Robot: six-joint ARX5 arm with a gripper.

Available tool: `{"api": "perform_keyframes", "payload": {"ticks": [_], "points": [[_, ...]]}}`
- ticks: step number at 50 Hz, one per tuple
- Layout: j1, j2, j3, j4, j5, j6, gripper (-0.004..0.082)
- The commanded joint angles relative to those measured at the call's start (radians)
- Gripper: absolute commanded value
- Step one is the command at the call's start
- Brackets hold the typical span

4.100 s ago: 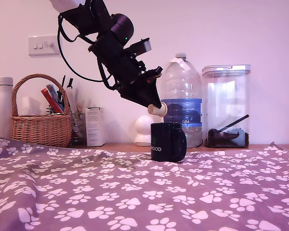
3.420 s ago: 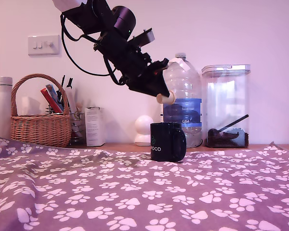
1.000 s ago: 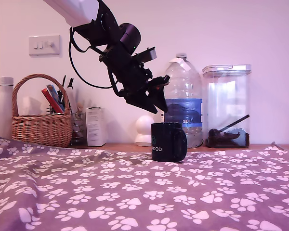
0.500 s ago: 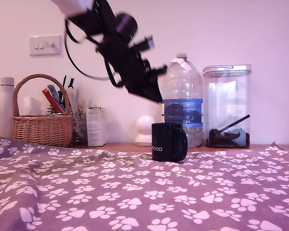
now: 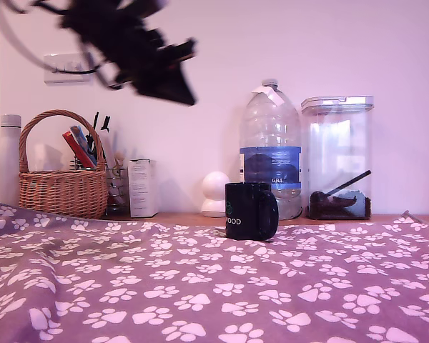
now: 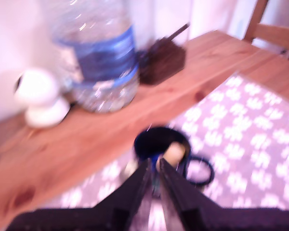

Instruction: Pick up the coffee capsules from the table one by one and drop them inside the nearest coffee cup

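the table [image 5: 214, 286] fills the lower part of the exterior view, draped in purple cloth printed with white paw prints; a strip of bare wood runs along its far edge, against the wall.

the arm, blurred dark, sits high toward the exterior view's left, well above and apart from the mug. its gripper [image 5: 189, 96] points down toward the exterior view's right. in the wrist view the gripper [image 6: 153, 180] shows two dark fingers nearly touching, only a thin gap between them, with nothing seen clamped there. blur keeps the tips from being read exactly.

a big clear water bottle [image 5: 270, 146] with a blue label stands on the wood strip, just behind the mug. at the exterior view's right of it stands a clear lidded canister [image 5: 336, 153] with dark contents and a scoop. a wicker basket [image 5: 55, 182] with pens sits toward the exterior view's left, a pale flask beside it.

the coffee cup [image 5: 249, 211], glossy black with its handle toward the exterior view's right, has a green round logo and white letters reading "ood". it stands upright at the far edge of the cloth. a white round object [image 5: 215, 191] sits just behind it, at the exterior view's left.

the coffee capsule [image 6: 173, 153] is small, cream-beige, a short tapered shape. the wrist view shows it inside the mug's [image 6: 161, 144] dark opening, lying against the inner wall. it is hidden from the exterior view.
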Motion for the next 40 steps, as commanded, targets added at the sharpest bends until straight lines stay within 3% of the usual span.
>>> {"api": "perform_keyframes", "payload": {"ticks": [1,8,24,40], "points": [[-0.002,-0.046,-0.083,0.021,0.001,-0.007,0.0034],[0.017,-0.154,-0.231,0.062,-0.032,-0.014,0.0034],[0.04,-0.333,-0.47,0.11,-0.061,-0.049,0.0034],[0.04,-0.365,-0.518,0.121,-0.061,-0.066,0.0034]]}}
